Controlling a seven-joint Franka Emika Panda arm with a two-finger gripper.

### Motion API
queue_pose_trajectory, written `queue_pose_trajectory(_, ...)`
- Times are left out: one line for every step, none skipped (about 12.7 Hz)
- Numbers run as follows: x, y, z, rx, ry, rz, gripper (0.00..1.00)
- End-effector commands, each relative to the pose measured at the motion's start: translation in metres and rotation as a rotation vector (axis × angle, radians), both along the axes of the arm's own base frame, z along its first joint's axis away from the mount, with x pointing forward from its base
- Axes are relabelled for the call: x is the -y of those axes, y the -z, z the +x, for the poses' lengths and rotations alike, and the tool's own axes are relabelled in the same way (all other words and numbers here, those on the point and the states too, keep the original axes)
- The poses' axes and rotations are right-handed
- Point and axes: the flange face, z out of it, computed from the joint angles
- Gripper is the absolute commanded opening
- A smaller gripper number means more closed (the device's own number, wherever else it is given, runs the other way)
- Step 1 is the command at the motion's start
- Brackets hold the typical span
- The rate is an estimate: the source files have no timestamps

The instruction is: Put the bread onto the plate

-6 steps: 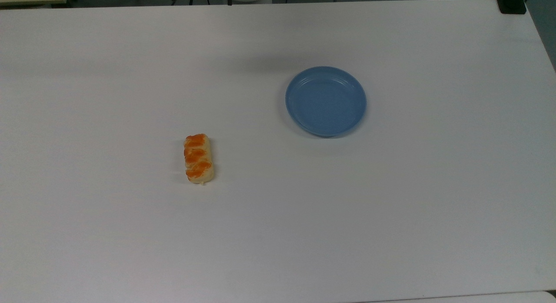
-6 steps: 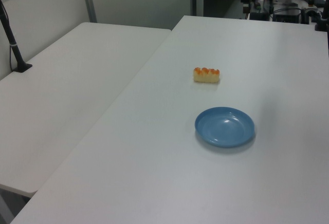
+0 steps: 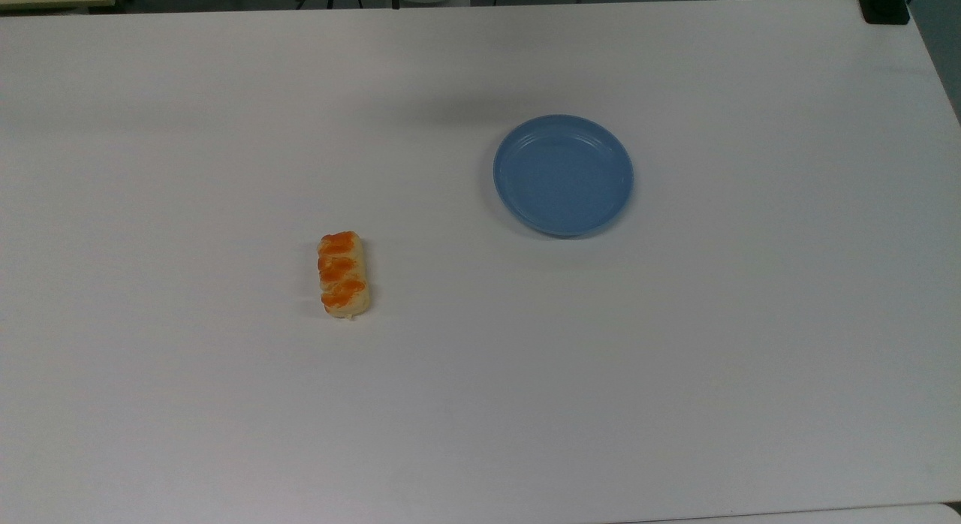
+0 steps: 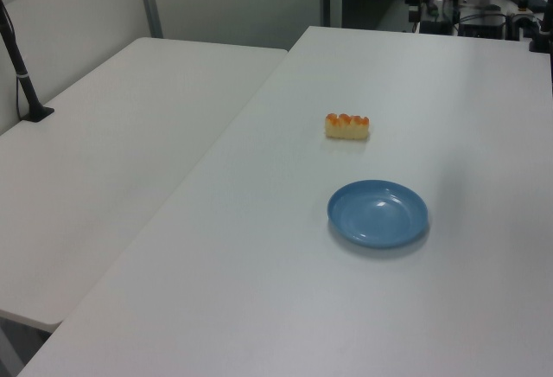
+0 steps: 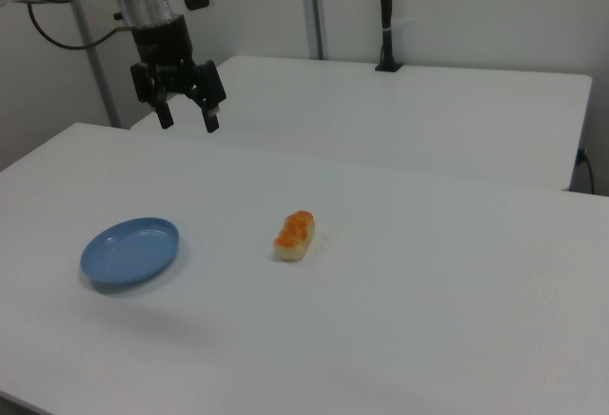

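Our gripper (image 5: 186, 118) hangs high w/ fingers spread wide, nothing held. The bread (image 5: 294, 233) lies on the table (image 5: 457, 272) well below, to the right view's right; the plate (image 5: 129, 252) sits below-left. We should descend centred, closing across its short sides.

Overhead, two oblique sides — shared table (image 3: 676, 359)

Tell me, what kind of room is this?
Probably a robot lab or workshop. A robot arm with an open gripper hangs over plain white tables, where just a bread and a blue plate sit, with cables and equipment behind.
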Motion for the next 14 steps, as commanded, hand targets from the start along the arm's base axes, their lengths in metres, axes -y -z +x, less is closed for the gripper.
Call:
queue_pose_trajectory(0.001,-0.003,-0.012,-0.013,-0.015,0.018,1.00)
queue_pose_trajectory(0.001,-0.003,-0.012,-0.013,-0.015,0.018,1.00)
queue_pose_trajectory(0.001,-0.002,-0.011,-0.011,-0.015,0.018,1.00)
queue_pose_trajectory(0.001,-0.002,-0.010,-0.009,-0.017,0.018,1.00)
queue_pose_trajectory(0.002,-0.001,-0.009,-0.007,-0.019,0.019,1.00)
queue_pose_trajectory(0.002,0.001,-0.006,-0.006,-0.025,0.020,1.00)
queue_pose_trajectory(0.001,0.003,-0.003,0.003,-0.042,0.021,1.00)
queue_pose_trajectory(0.001,0.005,0.002,0.020,-0.053,0.021,1.00)
queue_pose_trajectory(0.001,0.017,0.013,0.026,-0.059,0.023,1.00)
queue_pose_trajectory(0.003,0.023,0.021,0.043,-0.065,0.023,1.00)
queue_pose_trajectory(0.003,0.033,0.029,0.045,-0.074,0.025,1.00)
queue_pose_trajectory(0.007,0.048,0.039,0.038,-0.096,0.027,1.00)
queue_pose_trajectory(0.016,0.070,0.052,0.028,-0.118,0.030,1.00)
queue_pose_trajectory(0.019,0.098,0.067,0.017,-0.140,0.032,1.00)
